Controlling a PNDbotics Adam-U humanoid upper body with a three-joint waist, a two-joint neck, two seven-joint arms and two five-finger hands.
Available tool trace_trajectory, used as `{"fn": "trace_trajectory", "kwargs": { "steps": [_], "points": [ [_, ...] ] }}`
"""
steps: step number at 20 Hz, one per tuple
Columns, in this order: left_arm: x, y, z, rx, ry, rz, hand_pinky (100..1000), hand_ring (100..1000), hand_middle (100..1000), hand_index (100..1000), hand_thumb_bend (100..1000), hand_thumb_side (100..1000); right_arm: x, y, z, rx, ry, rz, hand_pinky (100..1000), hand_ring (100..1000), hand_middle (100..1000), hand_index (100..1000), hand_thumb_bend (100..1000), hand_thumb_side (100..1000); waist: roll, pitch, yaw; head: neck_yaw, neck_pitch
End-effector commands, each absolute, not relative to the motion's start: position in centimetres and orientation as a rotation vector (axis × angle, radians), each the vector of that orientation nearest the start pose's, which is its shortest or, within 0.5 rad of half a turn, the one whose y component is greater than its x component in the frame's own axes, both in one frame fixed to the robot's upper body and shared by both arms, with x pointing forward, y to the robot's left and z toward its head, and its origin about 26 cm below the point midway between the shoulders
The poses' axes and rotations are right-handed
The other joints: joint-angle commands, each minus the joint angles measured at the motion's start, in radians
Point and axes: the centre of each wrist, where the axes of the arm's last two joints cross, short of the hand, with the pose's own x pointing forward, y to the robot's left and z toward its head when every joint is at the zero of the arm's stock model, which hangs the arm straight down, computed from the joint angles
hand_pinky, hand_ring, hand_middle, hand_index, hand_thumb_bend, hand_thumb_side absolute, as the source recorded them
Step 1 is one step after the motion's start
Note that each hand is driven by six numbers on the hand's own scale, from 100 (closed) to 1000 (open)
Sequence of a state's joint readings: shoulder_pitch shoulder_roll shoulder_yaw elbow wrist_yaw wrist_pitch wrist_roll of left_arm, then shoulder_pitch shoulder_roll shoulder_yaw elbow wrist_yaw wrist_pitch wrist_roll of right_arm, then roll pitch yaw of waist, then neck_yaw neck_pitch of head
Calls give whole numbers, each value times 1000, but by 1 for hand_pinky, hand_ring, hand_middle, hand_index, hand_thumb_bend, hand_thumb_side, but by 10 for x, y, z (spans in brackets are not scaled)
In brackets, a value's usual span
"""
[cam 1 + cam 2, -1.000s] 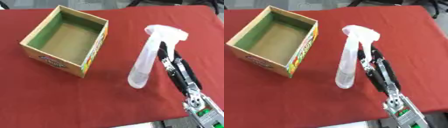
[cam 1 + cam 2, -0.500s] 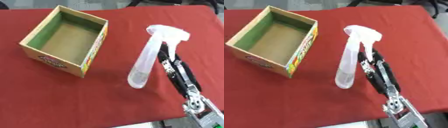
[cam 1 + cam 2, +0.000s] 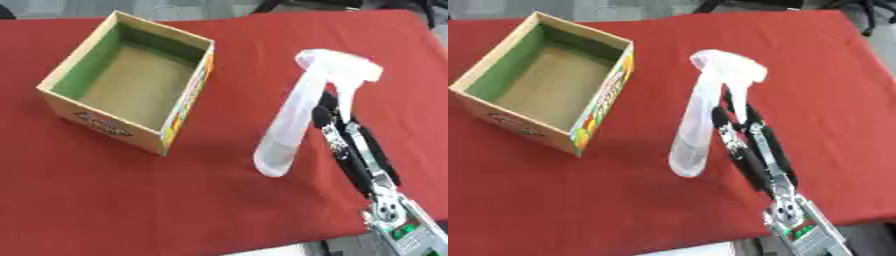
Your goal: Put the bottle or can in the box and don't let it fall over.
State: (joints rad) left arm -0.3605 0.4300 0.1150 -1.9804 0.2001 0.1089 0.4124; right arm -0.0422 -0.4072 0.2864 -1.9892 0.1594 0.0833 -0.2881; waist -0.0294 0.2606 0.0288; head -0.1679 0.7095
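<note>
A: What does the bottle look like?

B: It is a pale, see-through spray bottle (image 3: 293,122) with a white trigger head at the top. It stands on the red surface (image 3: 131,200), to the right of the box, and in these views its body leans toward the lower left. The base sits on the cloth, well apart from the box.

A: And the box?

B: An open cardboard box (image 3: 131,85), green on the inner walls, brown on the floor, with colourful print on the outer sides. It sits at the upper left of the surface, and nothing shows inside it.

A: Which hand is at the bottle?

B: The right hand (image 3: 741,132). It comes up from the lower right, black fingers with silver parts, lying along the right side of the bottle under the trigger head. Its fingers look fairly straight beside the bottle's neck; I cannot tell whether they are closed round it or only lie alongside it.

A: Do the two views differ?

B: Little. The right eye view shows the wrist with a green-lit panel a bit more fully, and the box closer to the left edge. The left eye view shows more of the box's near face.

A: Anything in the way?

B: The bottle's body hides part of the fingers. Past the far edge of the surface are grey floor and dark chair parts.
</note>
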Motion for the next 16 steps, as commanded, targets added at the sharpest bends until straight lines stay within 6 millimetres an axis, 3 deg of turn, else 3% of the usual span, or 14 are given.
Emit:
{"fn": "trace_trajectory", "kwargs": {
  "steps": [1,16],
  "points": [
    [300,298,244,349,-2291,181,485,1000,1000,731,302,939,257,-230,110,-338,-1979,421,846,966,929,1000,314,1000,3,-14,-1,-2,-11],
    [300,298,244,346,-2292,178,484,1000,1000,725,301,938,259,-229,114,-306,-2006,440,846,966,922,1000,345,1000,5,-13,-3,-8,-11]
  ]
}}
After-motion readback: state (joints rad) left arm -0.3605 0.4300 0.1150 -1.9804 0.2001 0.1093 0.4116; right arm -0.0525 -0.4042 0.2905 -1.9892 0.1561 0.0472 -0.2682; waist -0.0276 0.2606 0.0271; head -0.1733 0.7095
